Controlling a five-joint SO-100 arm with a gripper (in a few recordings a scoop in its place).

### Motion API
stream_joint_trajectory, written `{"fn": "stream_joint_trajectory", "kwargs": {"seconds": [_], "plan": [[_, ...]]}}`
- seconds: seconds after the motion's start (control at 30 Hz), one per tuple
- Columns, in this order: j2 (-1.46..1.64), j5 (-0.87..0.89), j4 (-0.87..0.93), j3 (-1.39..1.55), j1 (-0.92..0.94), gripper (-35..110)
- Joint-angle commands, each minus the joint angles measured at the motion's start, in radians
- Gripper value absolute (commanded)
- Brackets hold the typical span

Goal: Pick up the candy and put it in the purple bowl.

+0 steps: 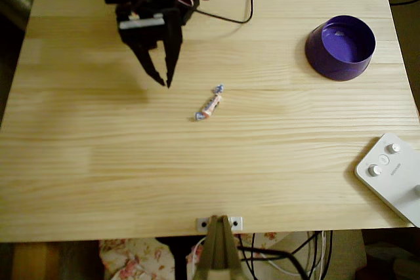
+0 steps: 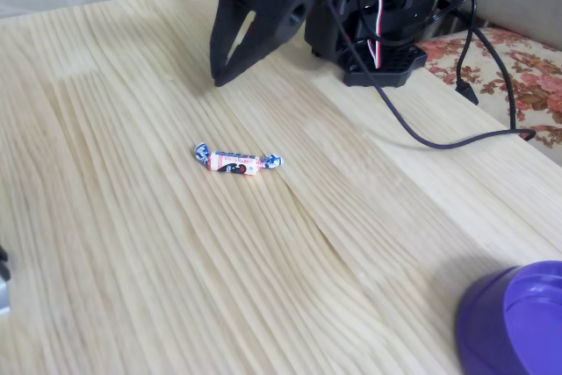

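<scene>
Jaws stand slightly parted on the black gripper (image 1: 165,82), tips converging close together with nothing between them; it hangs near the table's upper left in the overhead view, fingers pointing down toward 6 o'clock. From those tips the candy (image 1: 209,105) lies at about 4 o'clock, near but apart, flat on the bare wood near the table's middle, its twisted bluish ends angled from 7 to 1 o'clock. In the wrist view the same candy (image 2: 235,162) sits at roughly 6 o'clock of the gripper (image 2: 221,79). Farther right, the purple bowl (image 1: 340,47) stands upright near the table's upper right corner, at about 2 o'clock from the candy and well apart from it; its glossy inside holds nothing that I can make out.

Judging by this, the task is barely begun: the candy is ungrasped, and the approach, pick, carry and drop all remain.

Pale pine planks form the table (image 1: 98,181), with a white knobbed device (image 1: 392,175) at its lower right edge, black cables behind the arm, and floral fabric (image 2: 518,68) beyond the table edge.
</scene>
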Motion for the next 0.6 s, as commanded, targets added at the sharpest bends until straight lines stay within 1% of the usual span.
{"fn": "stream_joint_trajectory", "kwargs": {"seconds": [0.0,0.13,0.2,0.33,0.57], "plan": [[-0.058,0.057,0.071,-0.196,-0.038,-1],[-0.16,0.08,0.097,-0.334,-0.04,-1],[-0.218,0.118,0.127,-0.408,-0.058,-1],[-0.379,0.287,0.229,-0.606,-0.169,-1],[-0.761,0.598,0.399,-0.983,-0.383,-1]]}}
